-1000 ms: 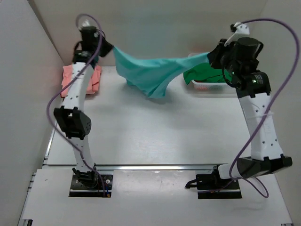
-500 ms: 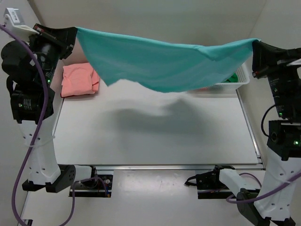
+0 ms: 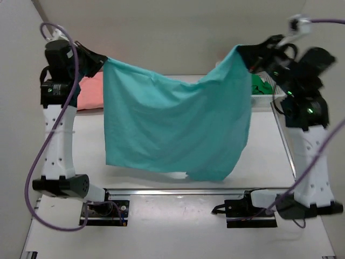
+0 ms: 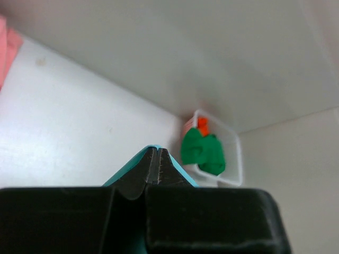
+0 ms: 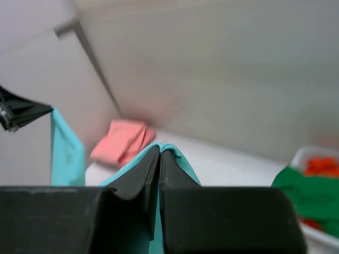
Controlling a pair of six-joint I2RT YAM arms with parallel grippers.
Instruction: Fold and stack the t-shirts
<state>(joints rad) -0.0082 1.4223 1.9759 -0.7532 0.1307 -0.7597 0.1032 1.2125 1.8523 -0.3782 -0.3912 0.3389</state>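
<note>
A teal t-shirt hangs spread like a curtain high above the table, held by its two upper corners. My left gripper is shut on the left corner, and my right gripper is shut on the right corner. In each wrist view a thin teal edge peeks around the pinched fingertips. A folded salmon pink t-shirt lies at the table's back left. A dark green t-shirt sits in the basket, partly hidden behind the right arm in the top view.
A white mesh basket stands at the back right corner with something orange beside the green shirt. Walls enclose the table on the left, back and right. The hanging shirt hides much of the table's middle.
Both arms swung up and apart from the back of the table, stretched the teal shirt taut, then came slightly inward and lower. The shirt now hangs open and full-length.
</note>
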